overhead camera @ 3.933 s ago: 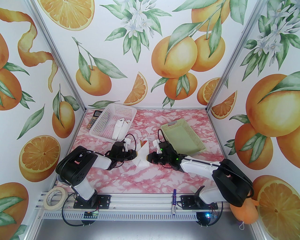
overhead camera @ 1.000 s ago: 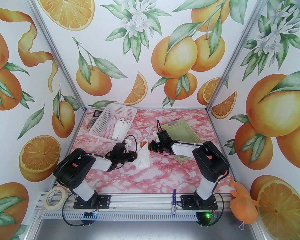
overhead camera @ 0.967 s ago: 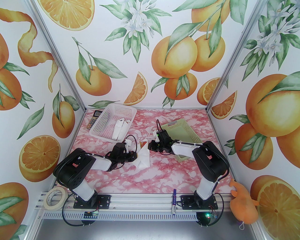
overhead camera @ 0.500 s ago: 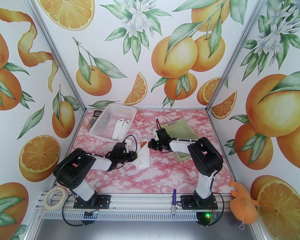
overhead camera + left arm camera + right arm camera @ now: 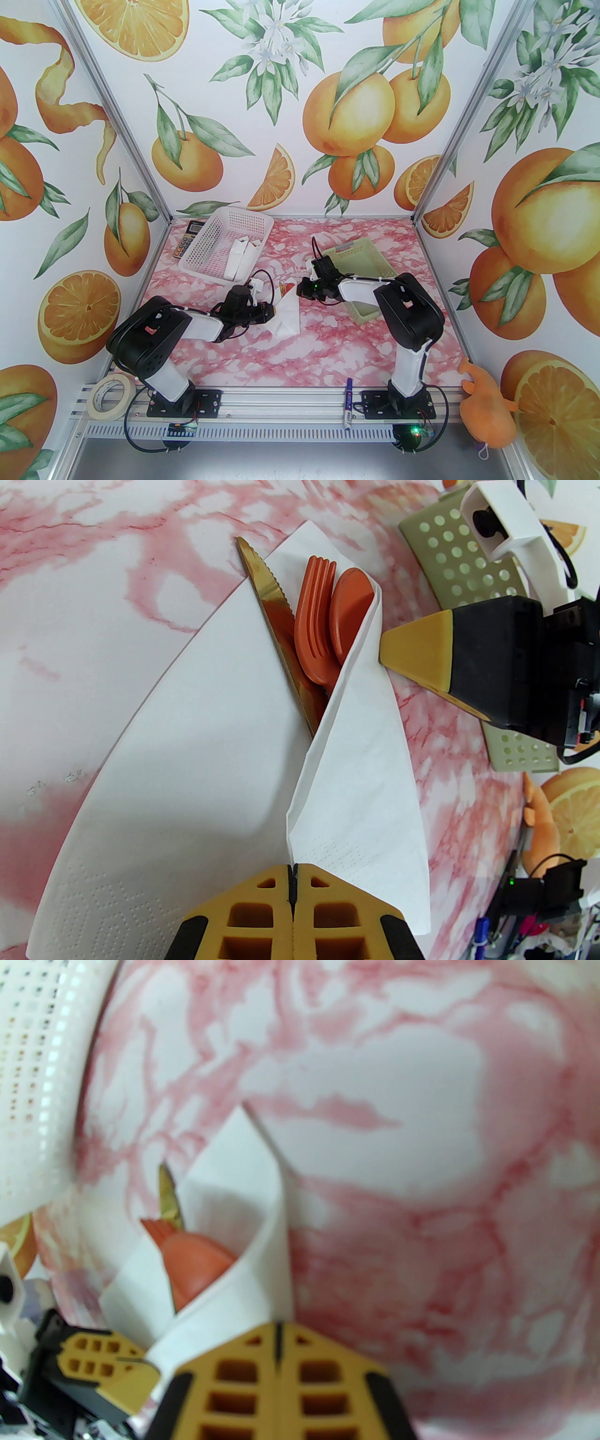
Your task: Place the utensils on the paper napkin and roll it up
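Rail hardware nearest me carries one roll of masking tape and one blue-and-white marker pen. On the pink marbled table, the left gripper has its honeycombed yellow fingers pressed together on a raised fold of the paper napkin. The napkin is a thin white sheet with dotted embossing along one edge, and it lies mid-table between the two grippers. The right gripper is likewise closed, its wedge tip against the far end of the same fold; I cannot confirm that paper is caught there. The utensils lie inside the fold, three in all: one serrated gold-toned knife, one matte orange fork, one orange spoon. Their long axis runs along the fold, heads pointing away from the left gripper toward the back wall. Beyond stand two perforated plastic baskets, one pale green basket and one white basket.
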Motion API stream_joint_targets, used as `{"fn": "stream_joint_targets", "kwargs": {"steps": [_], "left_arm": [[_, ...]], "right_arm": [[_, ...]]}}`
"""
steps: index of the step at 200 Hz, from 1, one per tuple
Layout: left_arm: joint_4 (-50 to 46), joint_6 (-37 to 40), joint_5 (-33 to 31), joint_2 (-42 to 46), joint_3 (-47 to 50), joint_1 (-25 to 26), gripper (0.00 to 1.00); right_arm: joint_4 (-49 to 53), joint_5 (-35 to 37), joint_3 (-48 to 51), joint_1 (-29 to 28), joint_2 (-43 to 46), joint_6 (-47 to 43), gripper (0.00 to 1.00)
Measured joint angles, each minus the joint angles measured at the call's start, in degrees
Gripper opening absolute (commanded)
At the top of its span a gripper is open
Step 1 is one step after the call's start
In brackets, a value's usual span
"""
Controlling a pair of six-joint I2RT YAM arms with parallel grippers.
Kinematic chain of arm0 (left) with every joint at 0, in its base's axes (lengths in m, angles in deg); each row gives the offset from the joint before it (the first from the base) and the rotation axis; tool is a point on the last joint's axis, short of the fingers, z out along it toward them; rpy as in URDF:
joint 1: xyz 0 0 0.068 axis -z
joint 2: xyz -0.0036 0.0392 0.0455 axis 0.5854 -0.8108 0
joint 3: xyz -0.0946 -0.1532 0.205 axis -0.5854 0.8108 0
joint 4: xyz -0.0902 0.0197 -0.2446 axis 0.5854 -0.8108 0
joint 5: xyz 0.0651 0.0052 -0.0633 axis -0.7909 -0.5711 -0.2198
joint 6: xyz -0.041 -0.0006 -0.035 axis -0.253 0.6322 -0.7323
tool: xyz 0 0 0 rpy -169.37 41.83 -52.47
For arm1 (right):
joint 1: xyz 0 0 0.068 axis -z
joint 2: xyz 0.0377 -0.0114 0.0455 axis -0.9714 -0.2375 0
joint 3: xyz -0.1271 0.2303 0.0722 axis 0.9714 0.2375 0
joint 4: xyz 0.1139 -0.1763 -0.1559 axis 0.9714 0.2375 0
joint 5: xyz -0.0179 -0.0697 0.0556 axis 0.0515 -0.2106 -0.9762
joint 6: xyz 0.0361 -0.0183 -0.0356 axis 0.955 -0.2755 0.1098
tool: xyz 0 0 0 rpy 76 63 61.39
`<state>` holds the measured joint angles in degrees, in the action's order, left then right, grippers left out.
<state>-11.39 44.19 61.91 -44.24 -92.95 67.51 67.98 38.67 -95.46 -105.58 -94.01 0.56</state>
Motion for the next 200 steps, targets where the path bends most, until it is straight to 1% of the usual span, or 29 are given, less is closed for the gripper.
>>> {"fn": "stream_joint_targets", "kwargs": {"steps": [84,117,143,200], "left_arm": [[0.00,0.02,-0.02,0.00,0.00,0.00,0.00],[0.00,0.00,-0.02,0.00,0.00,0.00,0.00],[0.00,0.00,0.00,0.00,0.00,0.02,0.00],[0.02,0.02,-0.02,0.00,-0.02,0.02,0.00]], "right_arm": [[1.55,0.15,-3.21,0.22,-0.07,-0.57,0.00],[1.64,0.33,-4.55,0.22,-1.57,-0.59,0.00],[1.64,0.55,-4.74,0.22,-2.97,-0.61,0.00],[1.68,0.57,-4.79,0.33,-3.04,-0.94,0.00]]}}
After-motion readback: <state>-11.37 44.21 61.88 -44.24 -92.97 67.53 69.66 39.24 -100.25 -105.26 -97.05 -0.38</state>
